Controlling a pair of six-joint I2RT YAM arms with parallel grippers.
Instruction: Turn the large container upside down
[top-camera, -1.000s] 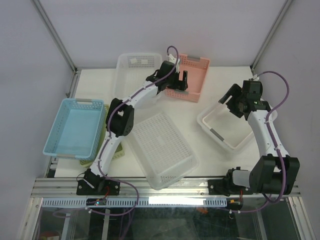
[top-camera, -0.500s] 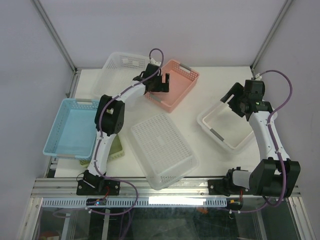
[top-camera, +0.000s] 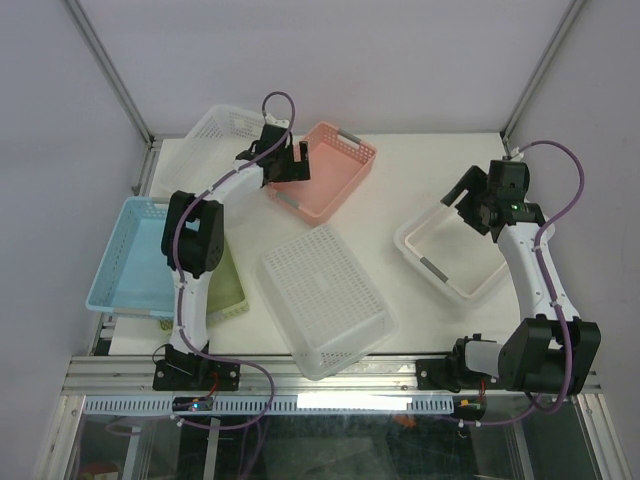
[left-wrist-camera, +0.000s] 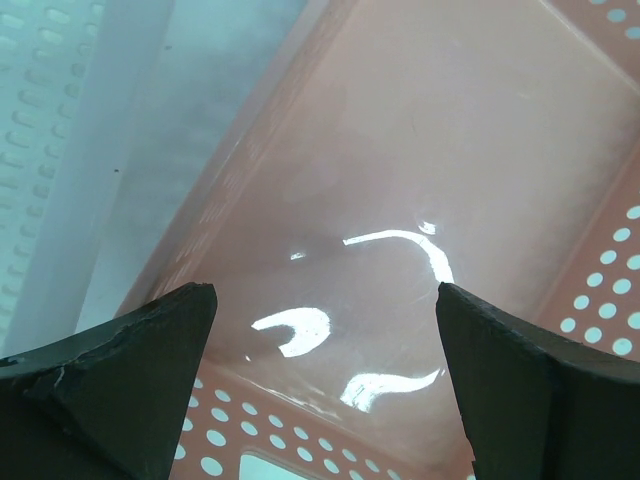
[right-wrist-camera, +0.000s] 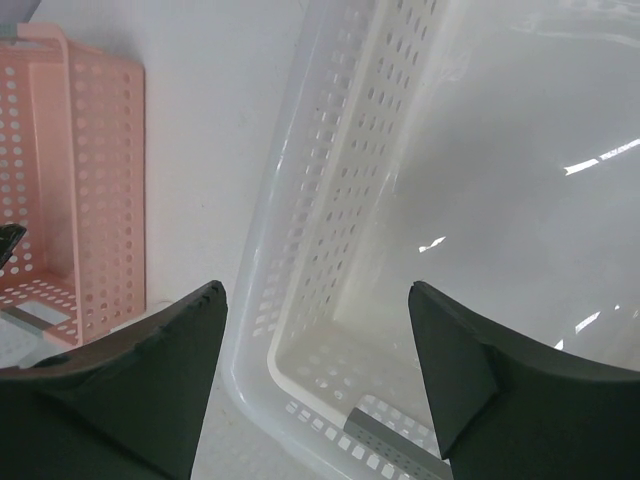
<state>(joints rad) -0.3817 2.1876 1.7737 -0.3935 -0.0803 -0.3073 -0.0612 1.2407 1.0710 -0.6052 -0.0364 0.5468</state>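
While the large white basket lies at the table's near middle, perforated broad face up, long axis running far left to near right, the left gripper hangs wide open over the pink basket and the right gripper gapes over the cream tub, both well apart from it.

Pink basket: glossy, seemingly smooth plastic.

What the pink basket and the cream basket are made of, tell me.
Pink basket: probably moulded plastic, glossy; sharp light glints on its smooth floor, round holes through its walls. Cream basket: probably plastic too, glossy; glints inside, perforated walls, translucent rim.
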